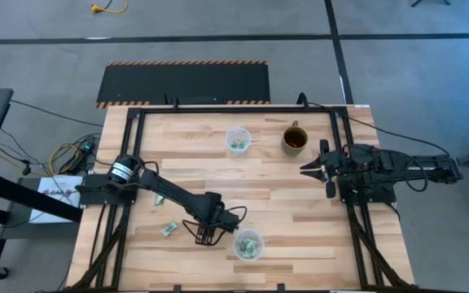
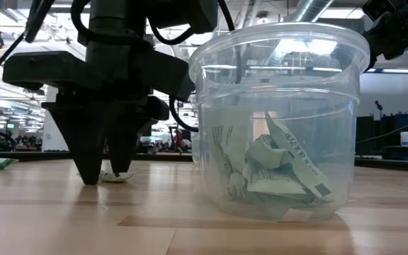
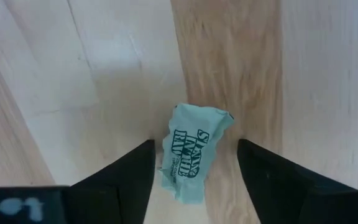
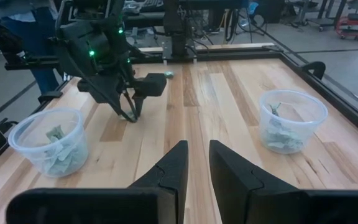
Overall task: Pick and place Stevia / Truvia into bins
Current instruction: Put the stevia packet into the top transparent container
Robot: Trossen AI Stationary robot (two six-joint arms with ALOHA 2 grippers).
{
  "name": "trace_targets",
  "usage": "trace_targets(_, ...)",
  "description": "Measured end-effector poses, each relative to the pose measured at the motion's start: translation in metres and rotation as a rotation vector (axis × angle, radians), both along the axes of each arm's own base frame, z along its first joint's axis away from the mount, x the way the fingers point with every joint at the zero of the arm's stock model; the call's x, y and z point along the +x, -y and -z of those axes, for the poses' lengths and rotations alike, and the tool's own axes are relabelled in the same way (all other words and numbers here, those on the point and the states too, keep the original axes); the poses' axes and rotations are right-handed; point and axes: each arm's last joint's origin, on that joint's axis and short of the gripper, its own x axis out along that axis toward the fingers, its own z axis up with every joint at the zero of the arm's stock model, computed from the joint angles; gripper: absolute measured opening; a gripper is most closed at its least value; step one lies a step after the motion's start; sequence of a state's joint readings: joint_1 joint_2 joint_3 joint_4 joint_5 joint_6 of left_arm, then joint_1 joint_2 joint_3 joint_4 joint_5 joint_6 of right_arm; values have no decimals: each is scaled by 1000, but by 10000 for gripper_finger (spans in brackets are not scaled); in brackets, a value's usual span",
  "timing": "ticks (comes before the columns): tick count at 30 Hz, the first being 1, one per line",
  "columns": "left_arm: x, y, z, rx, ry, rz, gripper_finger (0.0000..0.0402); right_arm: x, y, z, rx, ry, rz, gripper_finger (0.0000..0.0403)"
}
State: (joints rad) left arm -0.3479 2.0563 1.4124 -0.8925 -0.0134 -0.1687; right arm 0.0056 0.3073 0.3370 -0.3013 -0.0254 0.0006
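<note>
Packet (image 3: 191,152) pale green, dark green lettering. Cups (image 1: 247,245) clear, whitish rims. Mug (image 1: 294,139) brown. Table (image 1: 283,195) light wood planks. Mat (image 1: 184,82) black, orange-striped edge.

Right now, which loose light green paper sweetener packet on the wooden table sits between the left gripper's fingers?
The crumpled packet just left of the near clear plastic cup: the left gripper straddles it, open. The other loose packets lie farther left, untouched.

On my light wooden table (image 1: 300,220) a brown mug (image 1: 294,139) stands upright near the far edge. Beyond that edge a black mat (image 1: 184,83) with striped orange borders lies on the grey floor. A person in blue (image 4: 33,28) stands past the table's end.
</note>
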Motion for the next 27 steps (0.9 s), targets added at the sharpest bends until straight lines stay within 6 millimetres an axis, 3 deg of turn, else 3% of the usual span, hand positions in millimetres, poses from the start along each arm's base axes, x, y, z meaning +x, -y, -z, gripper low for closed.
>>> trace_targets(15, 4, -6, 1, 25, 24, -55, 16, 0, 0, 1, 0, -6, 0, 59)
trace_targets(21, 10, -2, -9, 148, 67, -11, 3, 0, 0, 1, 0, -6, 0, 59)
trace_targets(27, 11, -7, -51, 296, 192, 0, 1, 0, 0, 1, 0, -6, 0, 59)
